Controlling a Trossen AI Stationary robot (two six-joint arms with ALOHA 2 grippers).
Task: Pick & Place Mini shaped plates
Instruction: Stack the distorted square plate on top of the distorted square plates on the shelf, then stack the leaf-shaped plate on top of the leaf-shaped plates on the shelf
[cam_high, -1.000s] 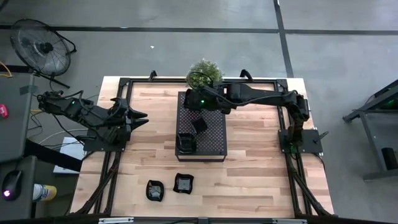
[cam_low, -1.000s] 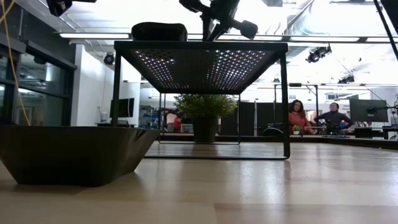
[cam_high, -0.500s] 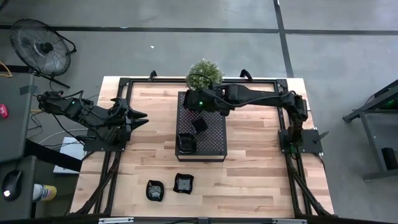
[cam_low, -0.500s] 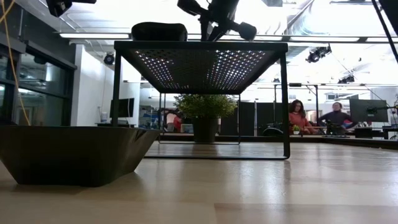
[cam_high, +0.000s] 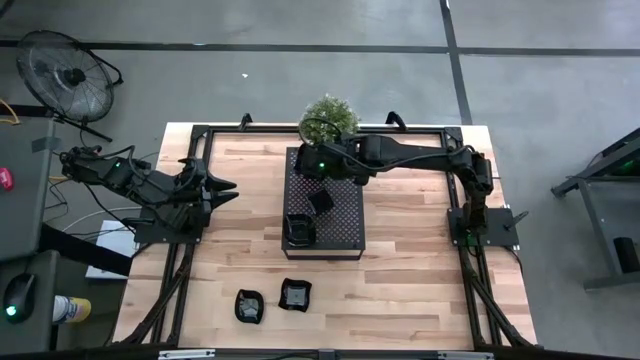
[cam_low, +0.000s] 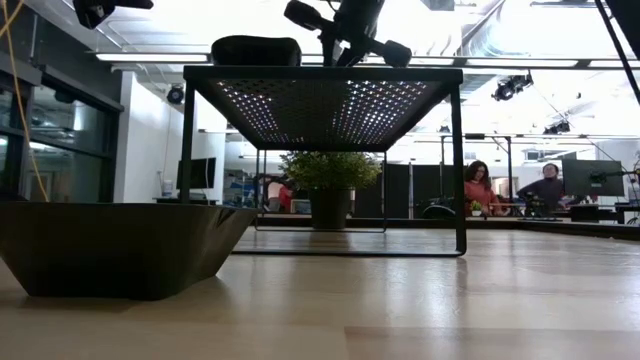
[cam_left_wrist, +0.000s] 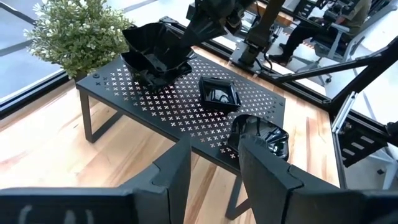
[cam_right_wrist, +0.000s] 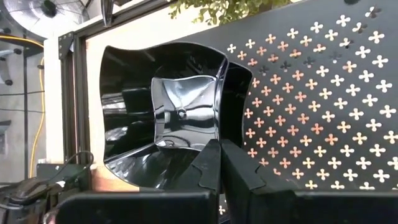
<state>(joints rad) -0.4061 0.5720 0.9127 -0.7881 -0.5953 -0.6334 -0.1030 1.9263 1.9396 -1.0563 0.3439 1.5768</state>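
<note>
The right gripper (cam_high: 312, 166) reaches over the far left corner of the black perforated metal tray on legs (cam_high: 345, 212), and its 2 dark fingers (cam_right_wrist: 208, 167) are pressed together on the rim of a glossy black wavy-rimmed square dish (cam_right_wrist: 171, 118); in the right wrist view the dish's shiny hollow lies just ahead of the fingertips, with the tray's cross-shaped holes off to one side of them. The left wrist view shows this same dish (cam_left_wrist: 155, 48) tilted, its lower edge at the tray's surface. A smaller glossy black square dish (cam_high: 320, 201) lies flat near the middle of the tray, apart from the right fingers, and a deeper black dish with a ruffled rim (cam_high: 299, 229) sits at the tray's near left corner. 2 more small black dishes, 1 rounded (cam_high: 248, 306) and 1 squarish (cam_high: 294, 295), rest side by side on the light wooden table (cam_high: 410, 290), well apart from both grippers. The left gripper (cam_high: 228, 190) hangs above the table's left side with its fingers (cam_left_wrist: 171, 174) spread and nothing between them. A green potted plant (cam_high: 329, 117) stands just beyond the tray's far edge.
</note>
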